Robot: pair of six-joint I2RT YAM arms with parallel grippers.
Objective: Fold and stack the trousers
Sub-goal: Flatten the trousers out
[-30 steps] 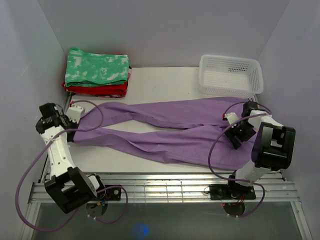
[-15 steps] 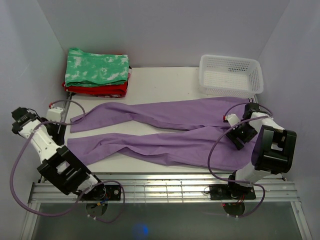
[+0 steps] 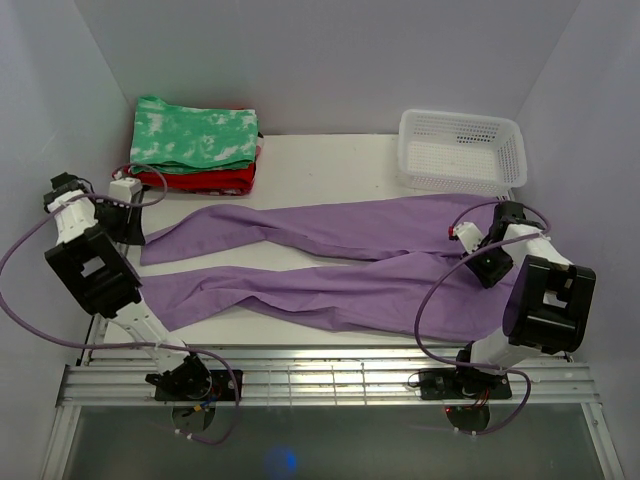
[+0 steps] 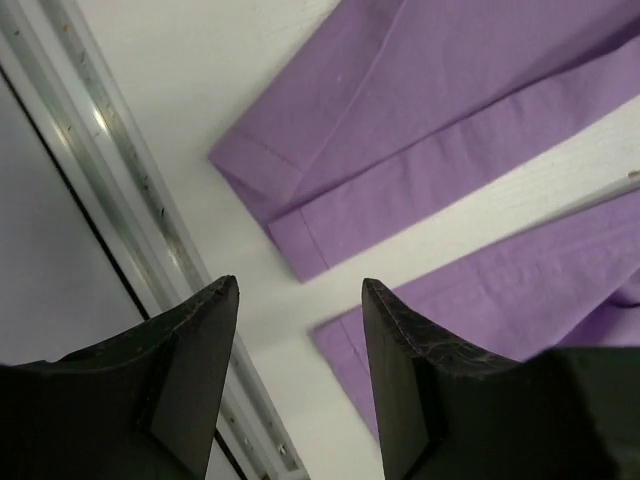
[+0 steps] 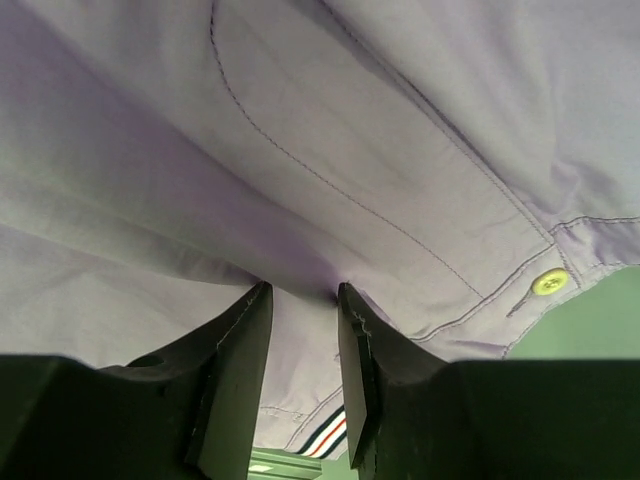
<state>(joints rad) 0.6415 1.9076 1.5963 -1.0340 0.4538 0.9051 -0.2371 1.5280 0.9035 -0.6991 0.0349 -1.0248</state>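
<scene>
The lavender trousers [image 3: 330, 270] lie spread across the table, waist at the right and both legs running left. My left gripper [image 3: 128, 222] hovers over the left table edge beside the far leg's cuff. In the left wrist view that gripper [image 4: 300, 288] is open and empty, with both cuffs of the trousers [image 4: 450, 130] lying flat below it. My right gripper [image 3: 480, 255] is down on the waist. In the right wrist view it [image 5: 302, 292] has narrowed jaws pressing into the trousers [image 5: 350, 130], cloth puckered at the tips and a gap still showing between them.
A green-and-white folded garment [image 3: 195, 135] rests on a red one [image 3: 200, 182] at the back left. A white basket [image 3: 462, 150] stands at the back right. A metal rail [image 4: 120, 200] borders the table's left edge, and a slatted rail [image 3: 330, 375] runs along the front.
My left gripper let go of the near leg's end, opened and swung back toward the far cuff. The right gripper's jaws narrowed onto the waist cloth.
</scene>
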